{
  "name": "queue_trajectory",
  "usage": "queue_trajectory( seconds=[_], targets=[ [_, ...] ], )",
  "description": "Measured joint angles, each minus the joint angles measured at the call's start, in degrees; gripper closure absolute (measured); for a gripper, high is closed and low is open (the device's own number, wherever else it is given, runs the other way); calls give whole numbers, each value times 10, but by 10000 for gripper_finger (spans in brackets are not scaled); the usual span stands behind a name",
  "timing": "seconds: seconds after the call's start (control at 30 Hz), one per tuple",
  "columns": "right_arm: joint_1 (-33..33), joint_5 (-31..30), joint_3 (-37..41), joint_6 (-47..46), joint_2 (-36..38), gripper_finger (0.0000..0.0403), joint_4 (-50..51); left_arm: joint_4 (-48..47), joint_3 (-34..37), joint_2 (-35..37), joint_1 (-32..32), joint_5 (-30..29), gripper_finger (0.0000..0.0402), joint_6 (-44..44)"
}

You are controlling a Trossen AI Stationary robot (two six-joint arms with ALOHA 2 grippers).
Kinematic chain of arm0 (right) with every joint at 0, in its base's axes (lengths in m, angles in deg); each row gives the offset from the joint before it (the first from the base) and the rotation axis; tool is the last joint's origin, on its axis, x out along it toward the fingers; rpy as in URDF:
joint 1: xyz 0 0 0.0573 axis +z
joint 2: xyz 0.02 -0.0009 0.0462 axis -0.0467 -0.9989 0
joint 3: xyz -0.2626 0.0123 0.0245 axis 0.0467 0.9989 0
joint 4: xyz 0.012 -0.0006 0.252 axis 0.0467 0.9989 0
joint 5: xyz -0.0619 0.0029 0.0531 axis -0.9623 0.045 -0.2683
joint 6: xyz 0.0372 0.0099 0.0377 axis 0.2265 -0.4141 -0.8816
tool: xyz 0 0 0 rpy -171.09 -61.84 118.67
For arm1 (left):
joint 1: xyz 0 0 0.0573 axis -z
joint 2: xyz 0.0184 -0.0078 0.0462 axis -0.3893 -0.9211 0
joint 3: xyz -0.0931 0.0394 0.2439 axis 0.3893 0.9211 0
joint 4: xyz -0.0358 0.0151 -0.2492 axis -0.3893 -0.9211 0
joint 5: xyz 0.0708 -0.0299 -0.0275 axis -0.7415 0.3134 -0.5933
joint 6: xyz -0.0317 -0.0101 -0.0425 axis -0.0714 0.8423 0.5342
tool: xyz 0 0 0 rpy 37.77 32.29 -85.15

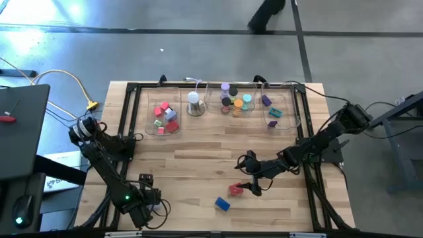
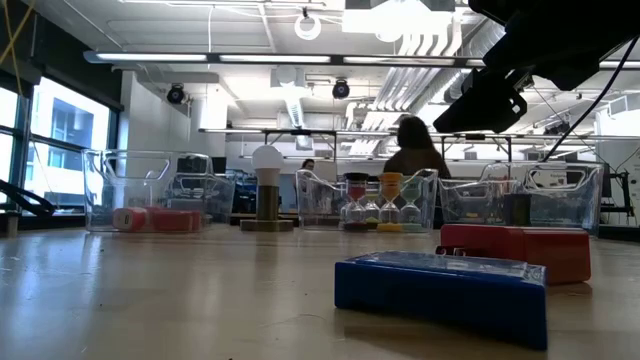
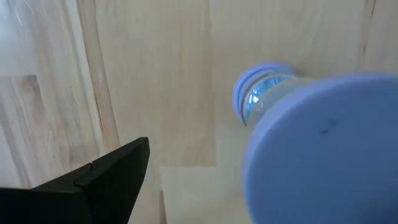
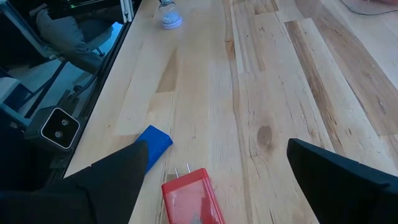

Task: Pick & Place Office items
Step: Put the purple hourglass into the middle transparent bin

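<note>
three clear trays (image 1: 163, 129), two loose blocks (image 1: 223, 203)

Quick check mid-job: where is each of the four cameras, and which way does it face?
High: overhead, looking down; both arms, trays.
Low: table height, looking across; blue block, red block, an arm above.
Left wrist: looks at bare wood; one finger, a lilac roll close up.
Right wrist: open right gripper over red block.
Shared: high, low and right wrist show both blocks.

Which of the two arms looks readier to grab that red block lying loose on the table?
Likely the right: its gripper hangs open just beside the red block. The left gripper sits near the table's front edge, farther away.
</note>
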Motion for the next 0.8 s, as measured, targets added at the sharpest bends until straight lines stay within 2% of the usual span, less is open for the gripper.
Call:
queue_trajectory(
  seconds=[0.2,0.37,0.67,0.8],
  targets=[
    [0,0,0,0,0,30,0,32,0,0,-1,-52,21,-3],
    [0,0,0,0,0,30,0,37,0,0,-2,-68,27,-3],
    [0,0,0,0,0,30,0,57,0,0,-2,-131,40,-20],
    [0,0,0,0,0,30,0,57,0,0,-2,-138,40,-20]
  ],
)
